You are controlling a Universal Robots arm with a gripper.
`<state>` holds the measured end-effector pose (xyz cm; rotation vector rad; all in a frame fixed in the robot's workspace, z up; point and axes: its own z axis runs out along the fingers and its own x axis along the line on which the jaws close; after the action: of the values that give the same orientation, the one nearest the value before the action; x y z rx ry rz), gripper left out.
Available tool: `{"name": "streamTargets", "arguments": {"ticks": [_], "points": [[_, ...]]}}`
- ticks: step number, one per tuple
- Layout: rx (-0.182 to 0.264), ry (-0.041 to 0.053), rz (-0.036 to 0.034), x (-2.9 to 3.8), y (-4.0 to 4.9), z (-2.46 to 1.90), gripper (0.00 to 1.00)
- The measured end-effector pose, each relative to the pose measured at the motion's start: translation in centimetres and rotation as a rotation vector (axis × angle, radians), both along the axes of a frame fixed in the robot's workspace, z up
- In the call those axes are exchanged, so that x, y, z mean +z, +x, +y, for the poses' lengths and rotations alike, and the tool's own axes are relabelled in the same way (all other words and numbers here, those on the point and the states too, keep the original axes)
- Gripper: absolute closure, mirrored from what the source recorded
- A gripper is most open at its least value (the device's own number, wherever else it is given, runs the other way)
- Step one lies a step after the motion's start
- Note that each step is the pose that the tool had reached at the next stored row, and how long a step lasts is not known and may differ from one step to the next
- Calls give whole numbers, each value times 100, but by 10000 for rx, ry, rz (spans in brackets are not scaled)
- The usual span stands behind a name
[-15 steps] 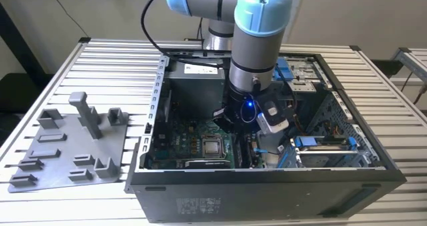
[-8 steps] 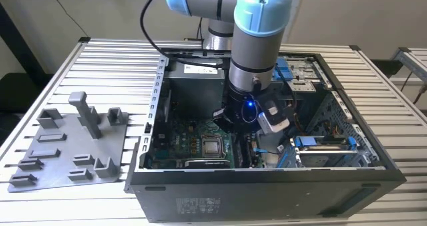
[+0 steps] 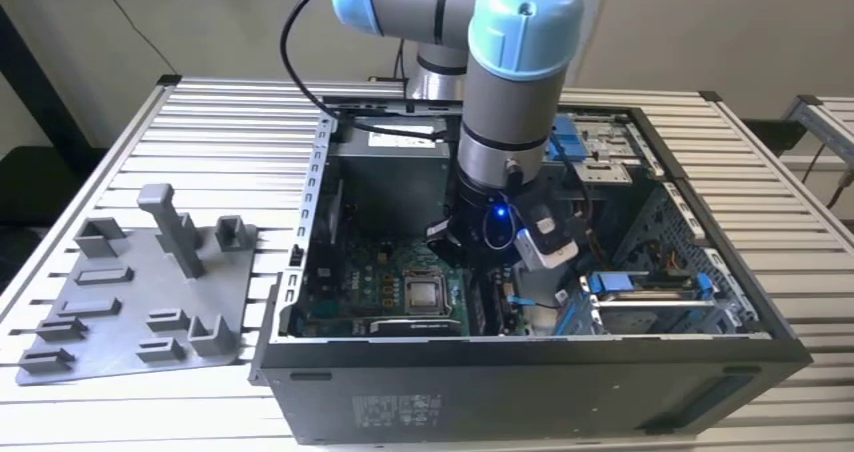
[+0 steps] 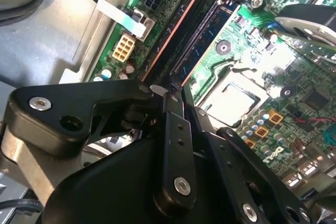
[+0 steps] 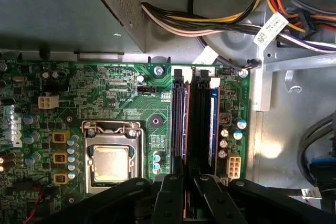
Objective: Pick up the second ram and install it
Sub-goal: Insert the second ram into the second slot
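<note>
I've got the slatted metal table [image 3: 200, 122] filling the exterior view, and the open computer case [image 3: 534, 392] lies on it, taking up the centre and the exterior view's right. The arm [image 3: 514, 102] comes down from the top centre of that frame, straight into the case, grey tube with pale blue caps, a small blue light glowing low on the wrist. On the exterior view's left, lower part of the frame, the grey fixture plate [image 3: 134, 312] sits flat on the table with its upright posts, well apart from the arm.

Inside the case, the green motherboard [image 5: 126, 93] shows in the first wrist view, with the square silver processor [image 5: 110, 162] in its socket; in the exterior view that chip [image 3: 427, 294] sits low and centre, just beside the wrist.

Now the second ram [image 5: 186, 124]: I see it edge-on in both wrist views, a long dark stick with a coppery edge [image 4: 178, 30], standing in the memory slots next to the processor socket, a blue-edged slot alongside it. Its near end runs right in between the black fingers.

The gripper [image 5: 184, 182] is down at that end of the slots, and in the second wrist view the gripper [image 4: 170, 94] has its fingers drawn close together, pinching the stick's end
</note>
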<state>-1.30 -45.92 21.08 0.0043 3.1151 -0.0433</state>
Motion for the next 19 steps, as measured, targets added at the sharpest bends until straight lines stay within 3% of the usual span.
{"name": "streamTargets", "arguments": {"ticks": [8,12,19], "points": [[0,36,-1,-30,1,6,86],[-1,8,7,-12,0,0,78],[0,11,8,300,0,0,78]]}}
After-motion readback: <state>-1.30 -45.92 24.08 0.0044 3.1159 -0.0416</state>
